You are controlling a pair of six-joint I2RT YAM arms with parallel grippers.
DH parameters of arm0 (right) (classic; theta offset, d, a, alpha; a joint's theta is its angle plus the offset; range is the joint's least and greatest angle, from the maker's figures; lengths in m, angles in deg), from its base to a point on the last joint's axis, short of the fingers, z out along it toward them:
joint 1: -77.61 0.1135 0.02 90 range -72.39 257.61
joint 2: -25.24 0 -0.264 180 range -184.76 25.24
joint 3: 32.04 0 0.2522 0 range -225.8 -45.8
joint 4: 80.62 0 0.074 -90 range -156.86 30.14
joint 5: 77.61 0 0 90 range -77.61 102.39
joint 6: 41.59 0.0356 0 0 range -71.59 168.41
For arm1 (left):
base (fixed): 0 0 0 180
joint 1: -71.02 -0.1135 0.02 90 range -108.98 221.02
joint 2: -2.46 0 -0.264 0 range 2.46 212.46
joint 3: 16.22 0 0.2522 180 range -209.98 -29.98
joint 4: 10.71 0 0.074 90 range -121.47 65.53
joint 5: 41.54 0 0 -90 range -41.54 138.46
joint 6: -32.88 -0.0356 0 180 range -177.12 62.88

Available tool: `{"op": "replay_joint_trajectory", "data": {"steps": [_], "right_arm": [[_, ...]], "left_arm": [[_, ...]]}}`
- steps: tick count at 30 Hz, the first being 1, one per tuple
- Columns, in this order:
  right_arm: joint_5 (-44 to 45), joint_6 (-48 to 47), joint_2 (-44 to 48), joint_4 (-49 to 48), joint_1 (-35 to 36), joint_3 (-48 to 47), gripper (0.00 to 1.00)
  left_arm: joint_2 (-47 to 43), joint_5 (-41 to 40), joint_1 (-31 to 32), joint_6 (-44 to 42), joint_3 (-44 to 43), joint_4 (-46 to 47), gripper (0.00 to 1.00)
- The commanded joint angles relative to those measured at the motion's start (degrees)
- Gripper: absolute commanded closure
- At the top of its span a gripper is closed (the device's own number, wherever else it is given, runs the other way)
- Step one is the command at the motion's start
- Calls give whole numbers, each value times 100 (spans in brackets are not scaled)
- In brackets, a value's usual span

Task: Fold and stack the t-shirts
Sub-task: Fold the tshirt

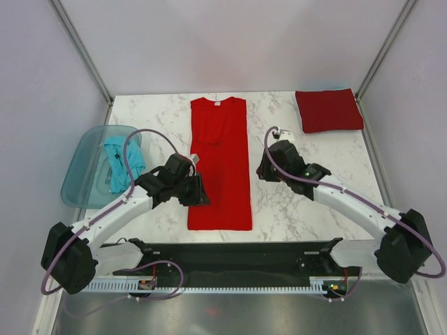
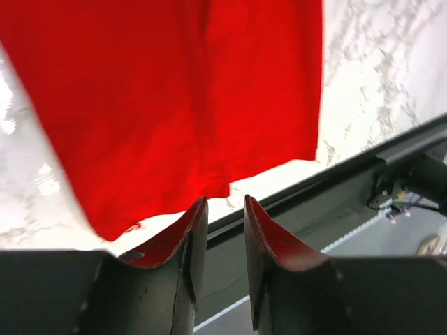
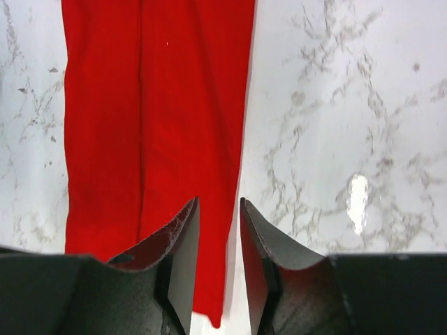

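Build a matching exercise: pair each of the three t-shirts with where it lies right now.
Things:
1. bright red t-shirt
2. crimson t-shirt
3. teal t-shirt

Places:
A. bunched inside the blue tub at the left
B. folded square at the far right corner
C. long narrow strip in the middle of the table

Pairs: 1-C, 2-B, 3-A

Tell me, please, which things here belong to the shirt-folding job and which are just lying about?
Job:
- bright red t-shirt, laid out as a long strip
- crimson t-shirt, already folded
- teal-blue t-shirt, bunched up

Lying about:
- translucent blue plastic tub, holding the teal-blue one
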Motion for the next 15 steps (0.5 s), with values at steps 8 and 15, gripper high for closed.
{"op": "replay_joint_trajectory", "data": {"steps": [8,15], "right_arm": [[-952,-716,-1337,-462,-18,-910,64],[93,355,-1653,-304,1405,-620,67]], "left_arm": [[1393,345,520,-195,-113,1024,73],[1447,-404,520,158,659,998,78]]}}
